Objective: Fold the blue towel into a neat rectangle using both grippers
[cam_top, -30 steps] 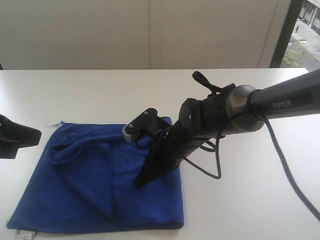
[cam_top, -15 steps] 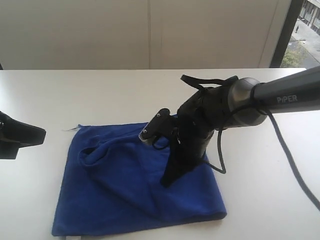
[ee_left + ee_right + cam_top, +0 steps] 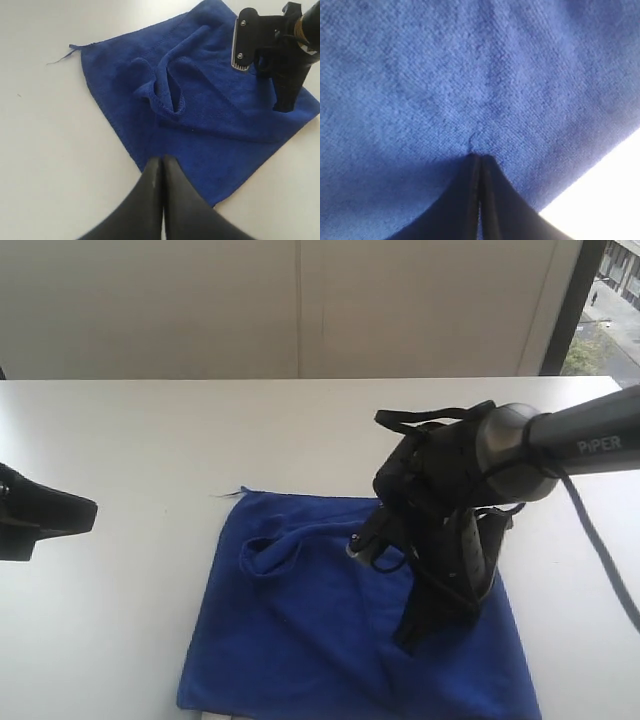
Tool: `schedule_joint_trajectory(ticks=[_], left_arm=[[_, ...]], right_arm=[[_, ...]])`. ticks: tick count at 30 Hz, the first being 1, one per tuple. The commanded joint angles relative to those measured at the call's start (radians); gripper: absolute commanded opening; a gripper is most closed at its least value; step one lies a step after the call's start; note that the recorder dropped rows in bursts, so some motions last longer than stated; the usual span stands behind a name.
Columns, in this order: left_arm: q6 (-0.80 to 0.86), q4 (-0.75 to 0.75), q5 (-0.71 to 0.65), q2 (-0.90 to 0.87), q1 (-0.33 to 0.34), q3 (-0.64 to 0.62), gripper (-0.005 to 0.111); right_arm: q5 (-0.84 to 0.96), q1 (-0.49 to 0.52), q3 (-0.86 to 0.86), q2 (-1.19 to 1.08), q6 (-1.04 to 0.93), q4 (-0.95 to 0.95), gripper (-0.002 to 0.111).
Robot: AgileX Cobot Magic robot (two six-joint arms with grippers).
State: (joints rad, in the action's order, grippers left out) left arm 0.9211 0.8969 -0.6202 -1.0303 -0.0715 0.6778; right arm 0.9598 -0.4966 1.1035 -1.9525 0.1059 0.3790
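One white table point(image 3: 150, 440) carries everything. On it the towel point(image 3: 300, 640) lies flat at the near middle, apparently doubled, with a raised wrinkle point(image 3: 167, 95) in the upper layer. The right gripper point(image 3: 479, 159) stands on the cloth with its jaws closed together and its tips pressing down; I see nothing held. The left gripper point(image 3: 161, 162) hangs at the left, clear of the towel, also closed and empty. I judge the cloth light, soft and limp; it will sag, so better pinch two corners, one near the loose thread point(image 3: 60, 56)
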Motion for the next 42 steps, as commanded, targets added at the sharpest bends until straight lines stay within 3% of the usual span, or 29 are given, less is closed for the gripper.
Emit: schedule_joint_trajectory(ticks=[1, 5, 8, 11, 16, 22, 25, 28, 33, 38, 42], left_arm=[[0.054, 0.038, 0.001, 0.005, -0.001, -0.002, 0.000], [0.114, 0.061, 0.153, -0.008, -0.001, -0.002, 0.000], [0.106, 0.103, 0.165, -0.060, -0.001, -0.002, 0.000], [0.106, 0.119, 0.096, -0.177, -0.001, 0.015, 0.000], [0.146, 0.082, -0.086, -0.404, -0.016, 0.176, 0.000], [0.435, 0.082, -0.024, -0.436, -0.177, 0.332, 0.000], [0.599, 0.082, 0.122, -0.442, -0.307, 0.355, 0.000], [0.639, 0.094, 0.203, -0.473, -0.397, 0.359, 0.000], [0.745, 0.098, 0.377, -0.581, -0.533, 0.360, 0.000], [0.768, 0.098, 0.467, -0.696, -0.593, 0.388, 0.003], [0.745, 0.098, 0.436, -0.774, -0.613, 0.431, 0.016]], right_arm=[[0.020, 0.009, -0.004, 0.109, -0.022, -0.070, 0.000], [-0.060, 0.009, 0.036, 0.263, -0.024, 0.017, 0.000], [-0.075, 0.009, 0.037, 0.290, -0.024, 0.024, 0.000], [-0.080, 0.021, 0.025, 0.282, -0.106, 0.010, 0.000], [-0.110, 0.059, 0.006, 0.261, -0.186, -0.035, 0.000], [-0.095, 0.205, 0.013, 0.241, -0.523, -0.327, 0.000], [-0.040, 0.334, 0.073, 0.197, -0.722, -0.587, 0.000], [-0.048, 0.388, 0.119, 0.149, -0.758, -0.684, 0.000], [-0.109, 0.392, 0.131, 0.077, -0.762, -0.701, 0.000], [-0.116, 0.392, 0.131, 0.021, -0.795, -0.710, 0.000], [-0.126, 0.392, 0.131, 0.001, -0.795, -0.717, 0.000]])
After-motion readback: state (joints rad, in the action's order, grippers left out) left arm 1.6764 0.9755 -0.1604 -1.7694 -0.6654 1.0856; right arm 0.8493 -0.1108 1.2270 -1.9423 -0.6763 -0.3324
